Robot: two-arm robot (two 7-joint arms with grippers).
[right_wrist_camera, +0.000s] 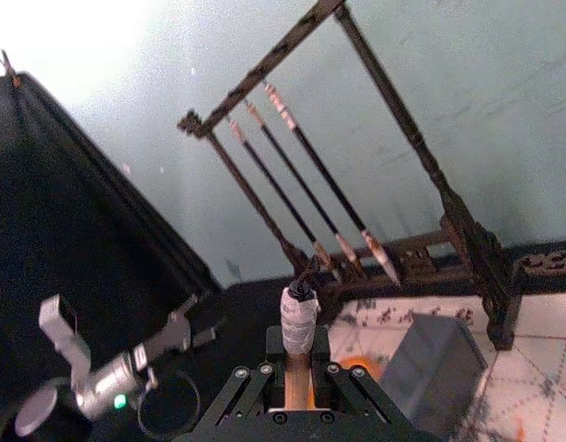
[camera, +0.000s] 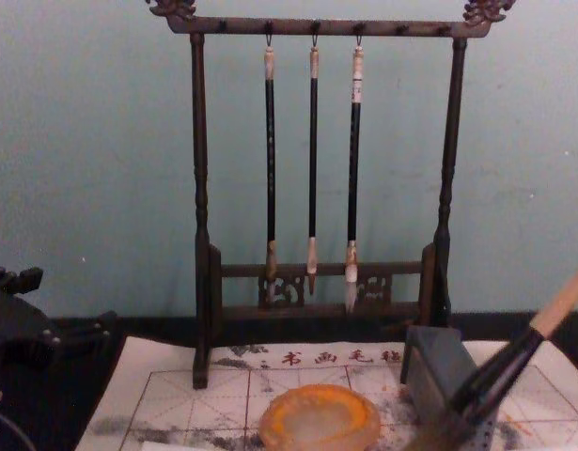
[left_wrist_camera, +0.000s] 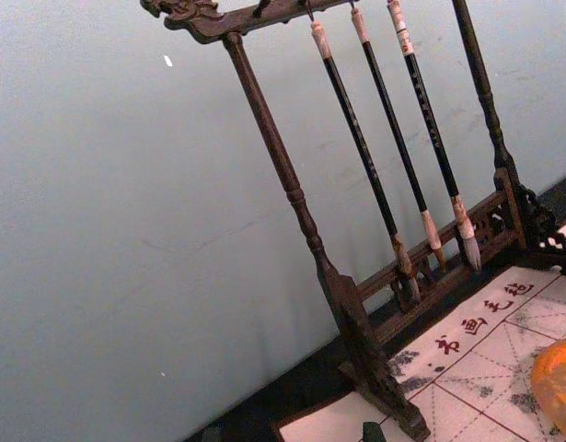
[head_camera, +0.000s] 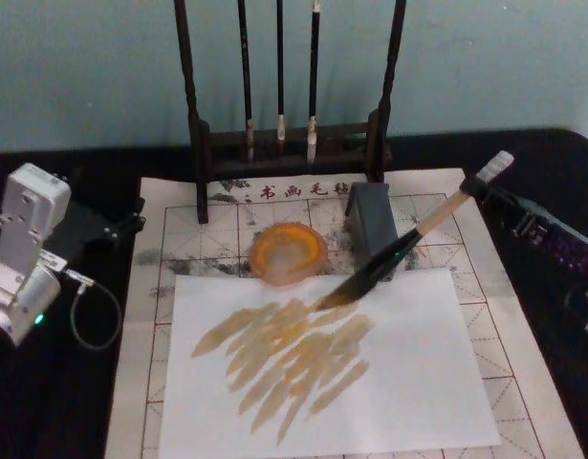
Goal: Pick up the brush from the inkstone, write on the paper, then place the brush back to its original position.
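My right gripper (head_camera: 482,187) is shut on the pale upper handle of the brush (head_camera: 408,239), just below its white end cap (right_wrist_camera: 299,316). The brush slants down to the left. Its dark bristles (head_camera: 339,295) reach the top edge of a plain white sheet (head_camera: 408,382) marked with tan strokes; I cannot tell whether they touch it. That sheet lies on the paper (head_camera: 485,316) with red grid lines. The orange-brown inkstone (head_camera: 289,253) sits on the paper just left of the bristles, with nothing on it. My left gripper (head_camera: 121,225) is parked at the table's left, off the paper.
A dark wooden rack (camera: 317,282) with three thin hanging brushes (camera: 312,160) stands at the back of the paper. A grey box (head_camera: 373,225) sits right of the inkstone, under the brush's shaft. A looped cable (head_camera: 93,316) lies by the left arm.
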